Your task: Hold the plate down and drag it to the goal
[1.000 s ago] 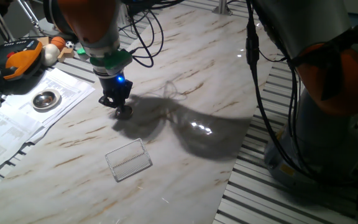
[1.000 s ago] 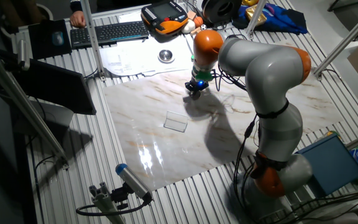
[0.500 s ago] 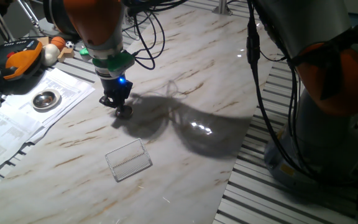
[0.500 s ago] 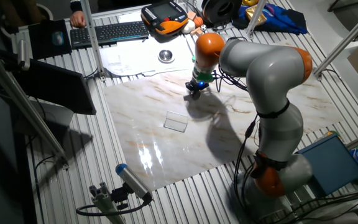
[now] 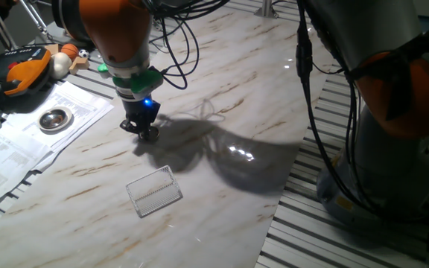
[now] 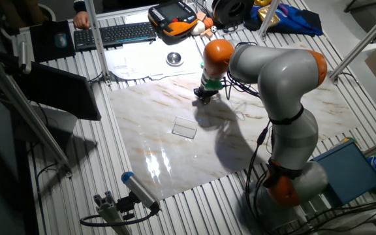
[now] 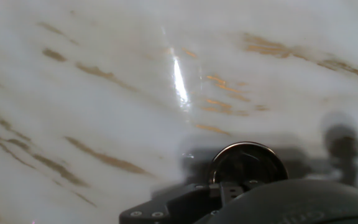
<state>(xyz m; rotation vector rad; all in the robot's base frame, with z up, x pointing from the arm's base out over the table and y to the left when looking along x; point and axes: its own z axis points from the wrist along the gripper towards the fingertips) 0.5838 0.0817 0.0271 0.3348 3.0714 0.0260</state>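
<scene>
Your gripper (image 5: 144, 131) stood tip-down on the plate (image 5: 149, 135), pressing on it from above rather than clasping it; its jaws were closed. The plate lay flat on the marble tabletop (image 5: 222, 97), directly under the tip, with only its rim showing past the fingers. From the hand view, the plate (image 7: 248, 164) was a small round metal disc with a bright raised rim and a dark centre.

The goal (image 5: 155, 190) lay on the tabletop near the plate, on the side toward the table's front edge, and apart from it. So you probably had most of the drag still to make.

My worry was slip. A smooth metal disc on polished, glossy marble gives little grip, and if your downward push eased or went off-centre, the tip could skate off and leave the plate behind. The goal was a thin, pale, mesh-patterned rectangle with one upturned edge, and the plate could catch there or shove the light sheet along.

Farther from the plate, past the marble, a larger metal dish (image 5: 53, 118) sat on white printed papers (image 5: 21, 145).
</scene>
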